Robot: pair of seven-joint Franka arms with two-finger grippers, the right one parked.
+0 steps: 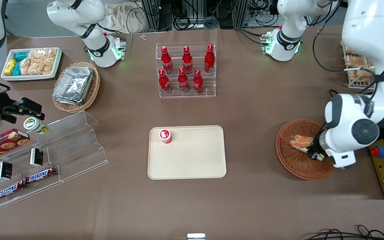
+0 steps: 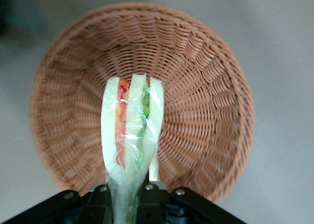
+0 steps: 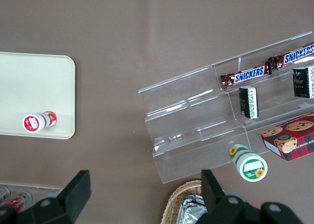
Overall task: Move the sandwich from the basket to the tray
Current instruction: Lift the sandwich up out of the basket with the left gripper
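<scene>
The sandwich [image 1: 300,141], a clear-wrapped wedge of white bread with orange and green filling, is in the grip of my left gripper [image 1: 312,152] over the reddish-brown wicker basket [image 1: 290,163]. In the left wrist view the sandwich [image 2: 131,130] stands out from the gripper [image 2: 130,187], which is shut on its wrapped narrow end, with the basket [image 2: 206,86] below it. The cream-beige tray [image 1: 192,163] lies mid-table, toward the parked arm's end from the basket. It also shows in the right wrist view [image 3: 29,81].
A small red-capped bottle [image 1: 165,135] stands on the tray. A rack of red bottles [image 1: 187,70] stands farther from the front camera. A yellow box with a red stop button [image 1: 383,170] lies beside the basket. A clear stepped shelf [image 1: 65,150] with snacks lies toward the parked arm's end.
</scene>
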